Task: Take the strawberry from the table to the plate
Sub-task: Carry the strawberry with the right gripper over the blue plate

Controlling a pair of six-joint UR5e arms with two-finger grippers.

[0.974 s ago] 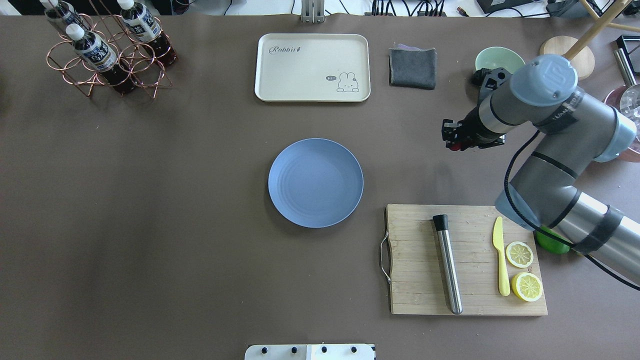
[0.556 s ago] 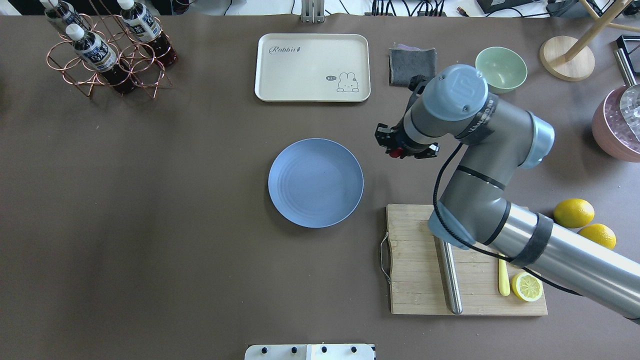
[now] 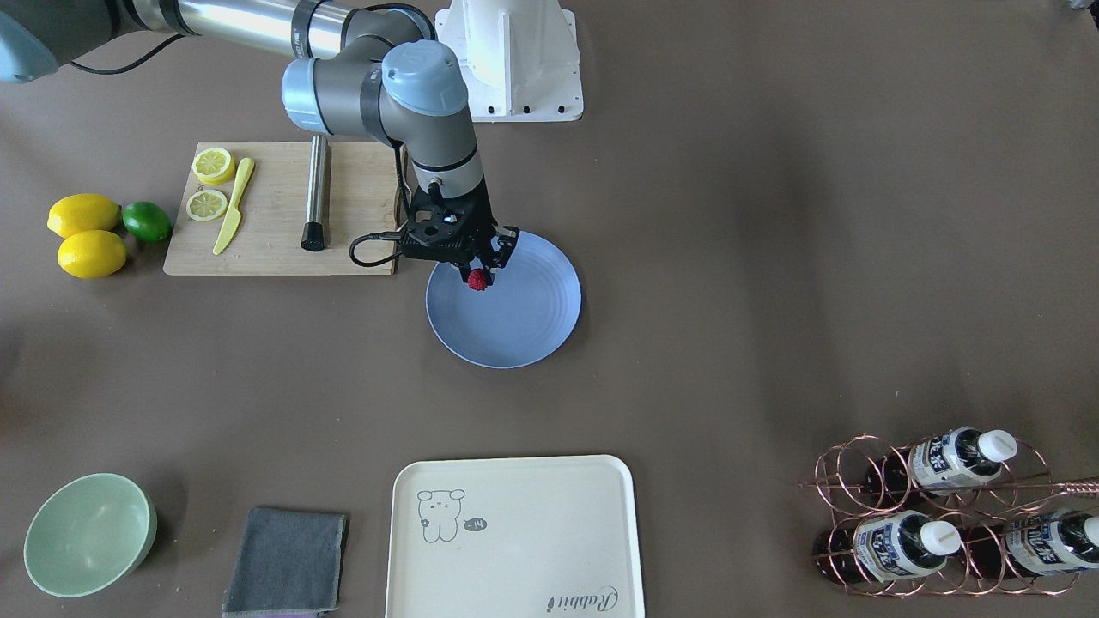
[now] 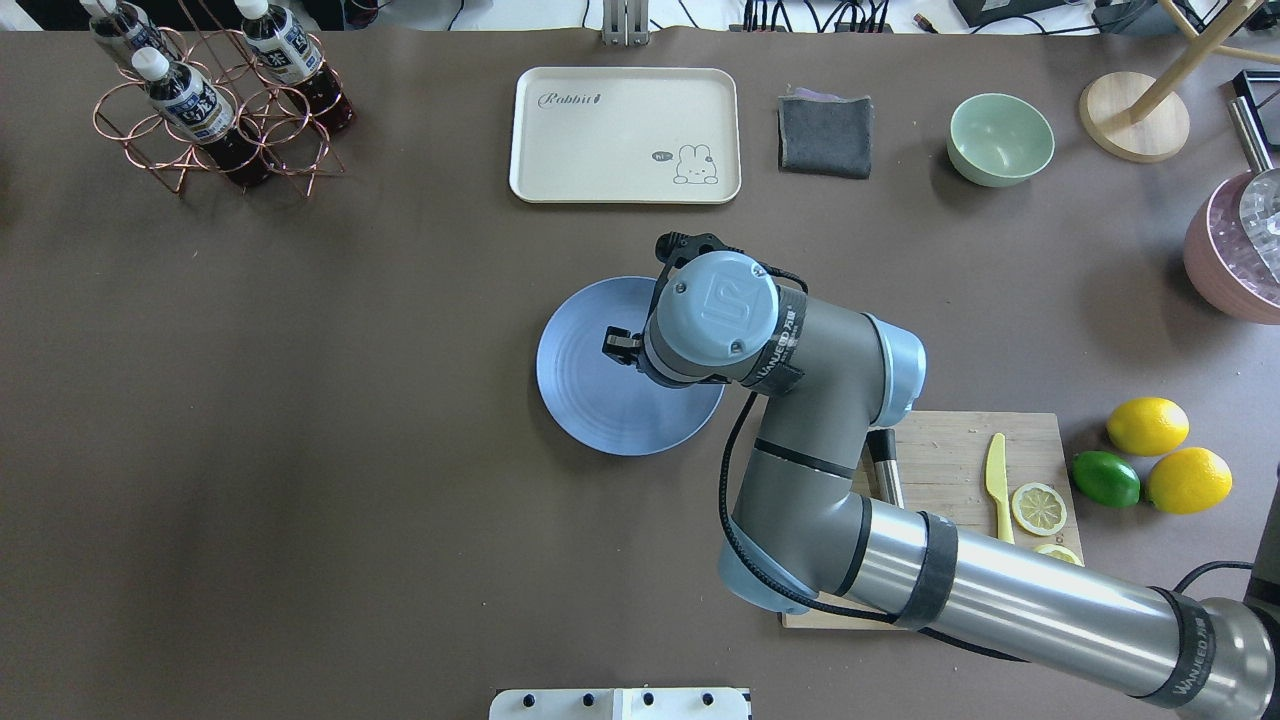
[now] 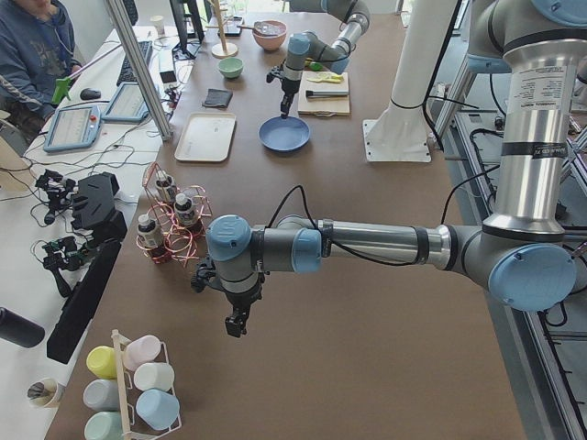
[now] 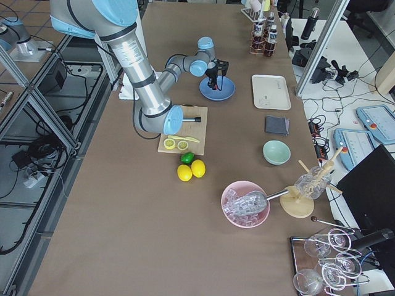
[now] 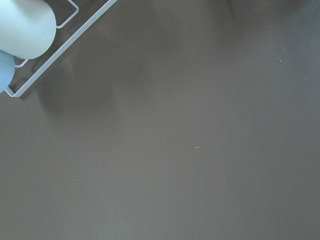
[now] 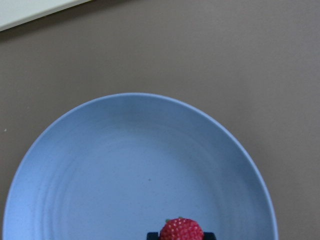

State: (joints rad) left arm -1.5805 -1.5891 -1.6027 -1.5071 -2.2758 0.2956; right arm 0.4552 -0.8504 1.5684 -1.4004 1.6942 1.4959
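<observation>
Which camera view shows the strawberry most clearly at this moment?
The right wrist-mounted view: the strawberry sits at the bottom edge, large and bumpy, over the plate. The front-facing view shows it small, in the right tool. Overhead, the arm hides it; the side views are too far.

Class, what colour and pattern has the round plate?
The plate is blue-grey with faint concentric rings, clearest in the right wrist-mounted view.

The right wrist view's bottom edge cut off the small dark-red bumpy strawberry (image 8: 181, 231). From overhead, the grey metal right arm (image 4: 800, 400) hid that berry, the right gripper (image 3: 478, 275) and part of the round blue-grey plate (image 4: 580, 390). The left gripper (image 5: 237, 323) appeared too small to tell whether it was open.
</observation>
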